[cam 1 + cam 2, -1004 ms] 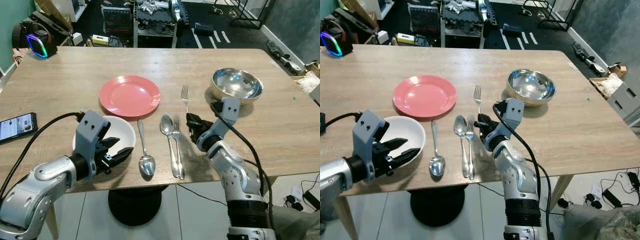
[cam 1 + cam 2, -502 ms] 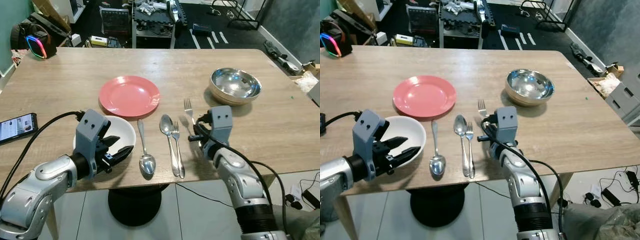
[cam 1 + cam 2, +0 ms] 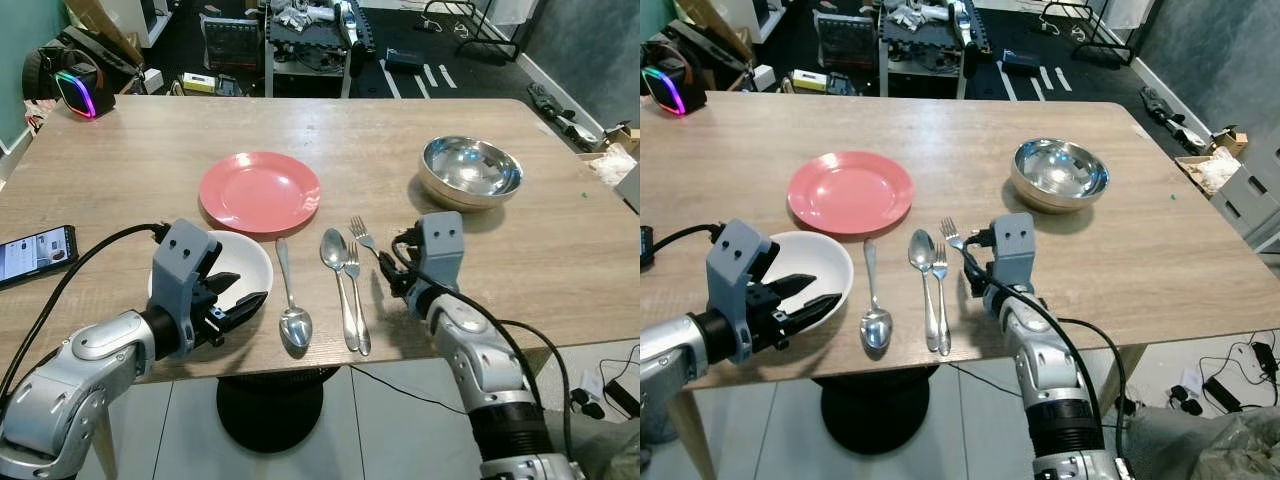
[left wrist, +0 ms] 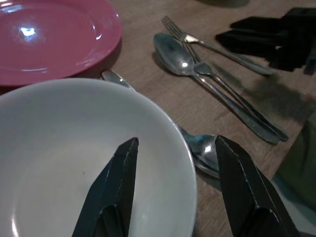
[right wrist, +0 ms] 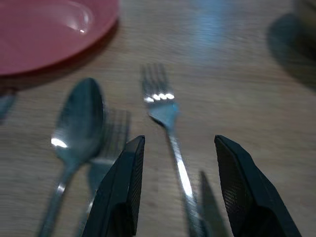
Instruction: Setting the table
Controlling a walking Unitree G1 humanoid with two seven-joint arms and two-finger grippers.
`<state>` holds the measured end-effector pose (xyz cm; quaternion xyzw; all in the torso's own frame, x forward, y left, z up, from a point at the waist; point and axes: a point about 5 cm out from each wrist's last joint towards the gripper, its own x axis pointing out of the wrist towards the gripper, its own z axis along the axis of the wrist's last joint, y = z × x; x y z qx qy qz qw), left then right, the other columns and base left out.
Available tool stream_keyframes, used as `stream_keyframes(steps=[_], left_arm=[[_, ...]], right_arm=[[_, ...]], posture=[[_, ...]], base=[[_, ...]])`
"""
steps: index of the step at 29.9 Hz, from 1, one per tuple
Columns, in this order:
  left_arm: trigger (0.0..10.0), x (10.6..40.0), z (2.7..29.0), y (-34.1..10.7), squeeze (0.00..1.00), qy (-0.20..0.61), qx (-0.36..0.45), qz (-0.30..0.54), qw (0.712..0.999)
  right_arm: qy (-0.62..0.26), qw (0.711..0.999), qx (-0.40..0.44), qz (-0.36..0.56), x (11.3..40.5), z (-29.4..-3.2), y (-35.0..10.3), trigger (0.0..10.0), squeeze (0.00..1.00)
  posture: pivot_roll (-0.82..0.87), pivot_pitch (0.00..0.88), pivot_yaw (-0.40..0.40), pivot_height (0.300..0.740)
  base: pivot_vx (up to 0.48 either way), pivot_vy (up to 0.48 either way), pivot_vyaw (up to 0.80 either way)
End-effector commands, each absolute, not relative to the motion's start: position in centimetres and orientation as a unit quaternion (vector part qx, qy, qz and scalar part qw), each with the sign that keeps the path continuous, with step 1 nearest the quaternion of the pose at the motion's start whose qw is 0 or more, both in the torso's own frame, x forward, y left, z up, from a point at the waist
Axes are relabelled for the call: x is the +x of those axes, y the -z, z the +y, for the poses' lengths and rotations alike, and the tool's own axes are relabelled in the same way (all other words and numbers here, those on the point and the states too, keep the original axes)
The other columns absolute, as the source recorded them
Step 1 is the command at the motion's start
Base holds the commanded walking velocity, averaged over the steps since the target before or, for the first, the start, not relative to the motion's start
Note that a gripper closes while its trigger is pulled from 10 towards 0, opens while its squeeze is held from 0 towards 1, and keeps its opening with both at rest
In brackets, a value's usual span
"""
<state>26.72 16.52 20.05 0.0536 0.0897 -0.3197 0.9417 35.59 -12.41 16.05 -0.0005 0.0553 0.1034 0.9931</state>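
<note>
Right pincer [image 3: 392, 272], spread, straddles the angled fork [image 3: 369, 244]; next I straighten it beside the spoon [image 3: 336, 262].

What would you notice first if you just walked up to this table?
Probably the bright pink plate in the middle of the wooden table, with the shiny metal bowl off to its right. Nearer the robot, the left hand is open around the rim of a white bowl. The right hand is open over a fork lying beside two spoons and another fork.
</note>
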Motion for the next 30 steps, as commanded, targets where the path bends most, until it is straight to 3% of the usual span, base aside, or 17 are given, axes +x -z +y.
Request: stream_keyframes(steps=[1, 11, 19, 22, 24, 30], left_arm=[[10.0, 26.6, 16.4, -19.8, 0.00, 0.321, 0.055, 0.096, 0.941], [10.0, 26.0, 16.8, -21.1, 0.00, 0.321, 0.054, 0.088, 0.942], [10.0, 25.6, 17.7, -23.2, 0.00, 0.326, 0.057, 0.069, 0.941], [10.0, 25.5, 17.5, -23.0, 0.00, 0.331, 0.057, 0.073, 0.939], [10.0, 25.5, 17.0, -22.4, 0.00, 0.339, 0.053, 0.082, 0.936], [10.0, 25.7, 16.6, -22.3, 0.00, 0.345, 0.048, 0.086, 0.933]], right_arm=[[-0.108, 0.992, -0.006, 0.065, 35.6, -11.8, -15.5, 10.0, 0.00], [-0.123, 0.989, -0.019, 0.082, 36.8, -10.2, -14.9, 10.0, 0.00], [-0.096, 0.994, 0.033, 0.036, 37.4, -12.2, -17.0, 10.0, 0.00], [-0.090, 0.995, 0.034, 0.027, 37.3, -13.0, -17.4, 10.0, 0.00], [-0.071, 0.997, 0.019, 0.029, 37.0, -14.9, -17.0, 10.0, 0.00], [-0.065, 0.997, -0.004, 0.049, 36.7, -16.1, -15.6, 10.0, 0.00]], posture=[[0.12, 0.097, 0.010, 0.740], [0.16, 0.142, 0.004, 0.740], [0.16, 0.171, 0.020, 0.740], [0.15, 0.171, 0.028, 0.740], [0.14, 0.168, 0.040, 0.740], [0.13, 0.161, 0.044, 0.740]], base=[[0.000, 0.000, 0.00], [0.000, 0.000, 0.00], [0.000, 0.000, 0.00], [0.000, 0.000, 0.00], [0.000, 0.000, 0.00], [0.000, 0.000, 0.00]])
